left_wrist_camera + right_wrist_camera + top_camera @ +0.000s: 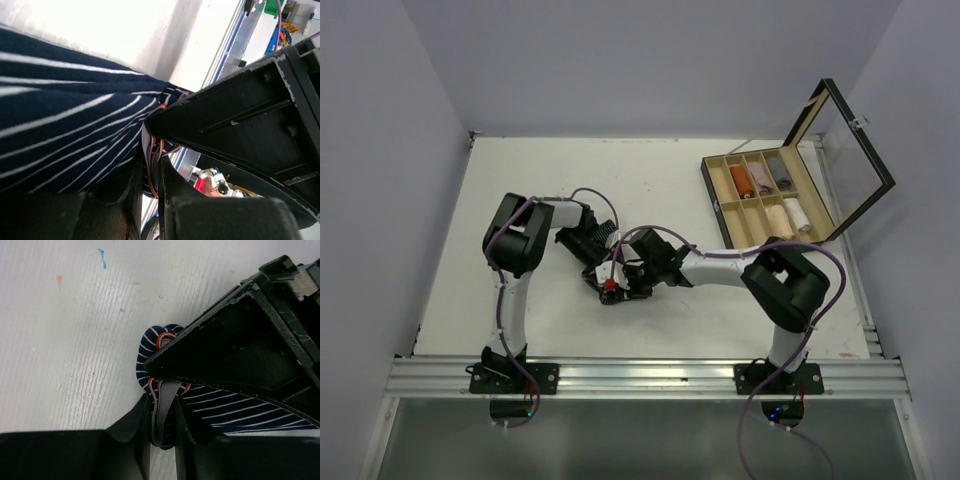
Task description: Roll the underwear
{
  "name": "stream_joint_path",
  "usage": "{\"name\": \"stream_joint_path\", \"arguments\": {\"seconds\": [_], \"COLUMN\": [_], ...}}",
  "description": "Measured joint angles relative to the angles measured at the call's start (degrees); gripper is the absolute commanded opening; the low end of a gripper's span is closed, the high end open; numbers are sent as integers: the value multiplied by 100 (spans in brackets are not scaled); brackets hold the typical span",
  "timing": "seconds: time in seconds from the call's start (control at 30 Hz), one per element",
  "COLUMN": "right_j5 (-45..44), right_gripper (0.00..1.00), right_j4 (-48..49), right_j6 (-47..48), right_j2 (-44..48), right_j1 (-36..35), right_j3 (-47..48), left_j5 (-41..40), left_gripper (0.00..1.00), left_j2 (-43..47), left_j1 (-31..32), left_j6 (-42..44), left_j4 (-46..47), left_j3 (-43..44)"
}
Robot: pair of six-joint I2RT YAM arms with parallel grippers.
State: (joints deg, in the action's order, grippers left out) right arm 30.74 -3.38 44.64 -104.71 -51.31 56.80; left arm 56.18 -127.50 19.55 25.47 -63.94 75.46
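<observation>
Two claws, left claw point(149, 146) and right claw point(158, 390), clamp the navy striped underwear point(60, 125), apparently mid-roll; next move requires opening the left while the right holds.

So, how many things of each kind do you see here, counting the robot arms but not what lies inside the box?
Robot arms: 2
Navy striped garment: 1
Wooden box: 1
Total: 4
</observation>
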Motion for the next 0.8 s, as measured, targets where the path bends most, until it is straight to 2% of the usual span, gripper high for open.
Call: {"name": "stream_joint_path", "arguments": {"seconds": [0.03, 0.1, 0.17, 0.33, 0.43, 0.6, 0.73, 0.8], "right_j5": [26, 68, 195, 839, 1285, 2031, 2702, 3038], "right_gripper": [6, 0, 0, 0, 0, 0, 0, 0], "right_j4": [-24, -136, -308, -588, -688, -798, -922, -1056], "right_j6": [-42, -85, -155, -411, -656, -1266, -1991, -2328], "right_j2": [-33, -76, -210, -684, -911, -1294, -1792, -2122], "right_j1": [0, 2, 22, 192, 317, 529, 743, 837], "right_j3": [52, 157, 365, 944, 1152, 1449, 1893, 2245], "left_j5": [-9, -50, -140, -573, -975, -1318, -1591, -1598], "left_gripper": [4, 10, 18, 28, 35, 39, 58, 59], "left_j2": [4, 48, 144, 901, 1685, 3167, 4566, 5390], "left_j1": [-4, -28, -59, -284, -656, -1617, -2028, -2002], "left_j6": [0, 0, 4, 68, 142, 184, 343, 544], "left_j4": [-4, 2, 24, 479, 914, 1462, 2048, 2371], "left_j3": [0, -33, -94, -496, -527, -179, -247, -562]}}
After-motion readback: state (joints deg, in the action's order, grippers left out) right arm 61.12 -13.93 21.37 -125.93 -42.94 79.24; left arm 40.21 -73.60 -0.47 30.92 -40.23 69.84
